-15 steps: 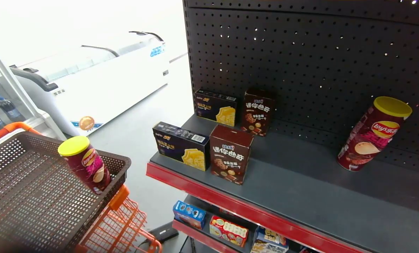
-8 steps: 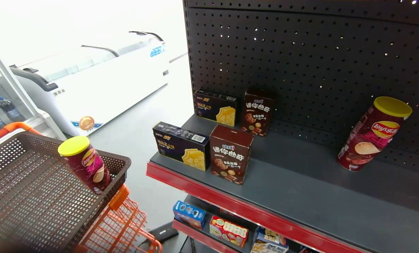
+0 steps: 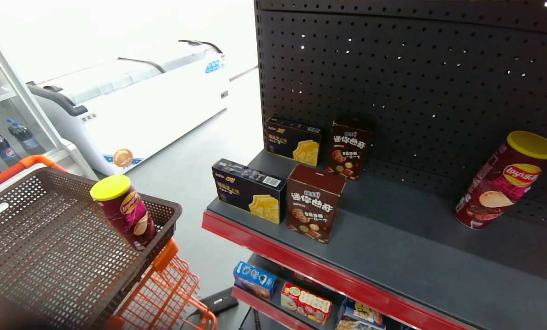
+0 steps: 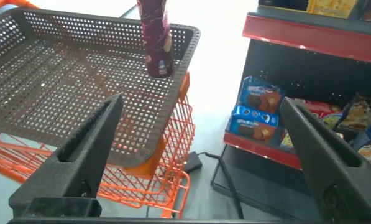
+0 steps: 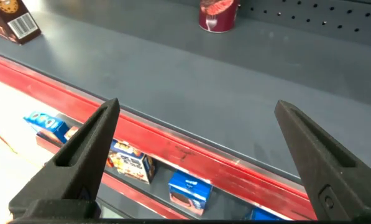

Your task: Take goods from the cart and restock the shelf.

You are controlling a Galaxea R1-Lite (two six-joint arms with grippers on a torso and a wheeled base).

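Note:
A maroon chip can with a yellow lid (image 3: 125,211) stands tilted in the far right corner of the brown perforated basket (image 3: 35,256) on the orange cart (image 3: 163,298). The same can (image 4: 155,37) appears ahead of my left gripper (image 4: 197,155), which is open and is held nearly level. A second chip can (image 3: 505,179) stands in front of the pegboard on the grey shelf (image 3: 406,256). My right gripper (image 5: 201,155) is open, above the shelf's red front edge (image 5: 173,146), with that can (image 5: 217,14) far beyond.
Two dark blue boxes (image 3: 248,190) and two brown cookie boxes (image 3: 313,202) stand on the shelf's left part. Snack packs (image 3: 304,302) fill the lower shelf. A white chest freezer (image 3: 131,105) and a drinks fridge (image 3: 2,142) stand behind the cart.
The whole head view has shifted a little to the right and down, so the camera moved. The cans and boxes keep their places.

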